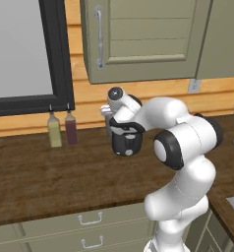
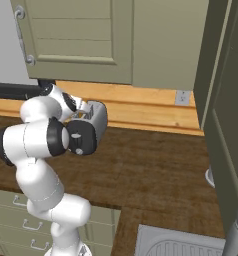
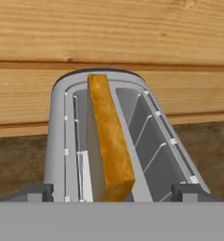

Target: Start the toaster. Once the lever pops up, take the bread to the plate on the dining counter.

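1 bread slice upright in 1 toaster w/ 2 slots, jaws spread wide.

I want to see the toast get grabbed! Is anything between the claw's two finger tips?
Yes. In the hand view the bread stands on edge in the toaster, in the gap between the open claw's tips, touching neither.

The bread stands in the toaster's seemingly left slot.
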Controlling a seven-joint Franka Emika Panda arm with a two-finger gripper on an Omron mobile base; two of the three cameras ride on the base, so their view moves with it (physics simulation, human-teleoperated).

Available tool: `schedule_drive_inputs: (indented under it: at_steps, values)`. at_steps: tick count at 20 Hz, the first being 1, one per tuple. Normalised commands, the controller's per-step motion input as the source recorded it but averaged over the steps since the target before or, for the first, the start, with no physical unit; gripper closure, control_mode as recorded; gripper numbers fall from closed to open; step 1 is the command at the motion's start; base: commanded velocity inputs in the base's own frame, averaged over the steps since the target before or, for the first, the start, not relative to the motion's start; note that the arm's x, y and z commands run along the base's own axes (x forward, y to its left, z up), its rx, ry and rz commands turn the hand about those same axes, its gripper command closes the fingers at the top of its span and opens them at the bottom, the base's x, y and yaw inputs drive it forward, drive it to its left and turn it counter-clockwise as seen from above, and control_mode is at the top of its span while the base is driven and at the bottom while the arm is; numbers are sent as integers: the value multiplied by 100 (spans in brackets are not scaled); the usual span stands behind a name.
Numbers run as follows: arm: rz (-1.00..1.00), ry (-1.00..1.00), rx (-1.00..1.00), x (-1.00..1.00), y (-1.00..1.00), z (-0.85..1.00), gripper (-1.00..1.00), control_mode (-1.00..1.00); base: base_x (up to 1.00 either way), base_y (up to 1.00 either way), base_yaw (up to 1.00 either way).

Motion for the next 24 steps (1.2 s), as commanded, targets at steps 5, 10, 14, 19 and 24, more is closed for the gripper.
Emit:
schedule_drive_inputs:
  at_steps: [5, 10, 14, 19, 24]
  values:
    - [0, 0, -1, 0, -33, -44, -100, -100, 0, 0, 0]
    - [0, 0, -1, 0, -4, -41, -100, -100, 0, 0, 0]
    - [0, 0, 0, 3, 0, -40, 100, -100, 0, 0, 0]
    - [0, 0, 0, 0, -7, -50, 100, -100, 0, 0, 0]
    - [0, 0, -2, 0, -15, -48, 100, -100, 0, 0, 0]
